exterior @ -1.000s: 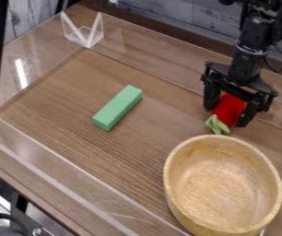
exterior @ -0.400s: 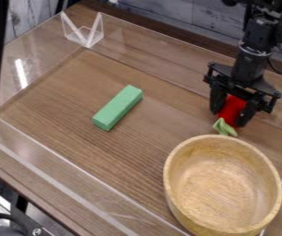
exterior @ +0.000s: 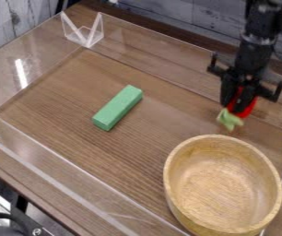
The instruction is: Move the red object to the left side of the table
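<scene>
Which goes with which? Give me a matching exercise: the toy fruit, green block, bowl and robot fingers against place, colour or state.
1. Red toy fruit
2. Green rectangular block
3. Round bowl
4. Robot fingers

A. light wood colour, nearest the camera of the four
B. black, reaching down from the top right of the picture
C. has a light green leafy end
D. lies flat on the brown tabletop, left of the other three in the picture

Pairs: 1-C, 2-D, 3-A, 4-B
</scene>
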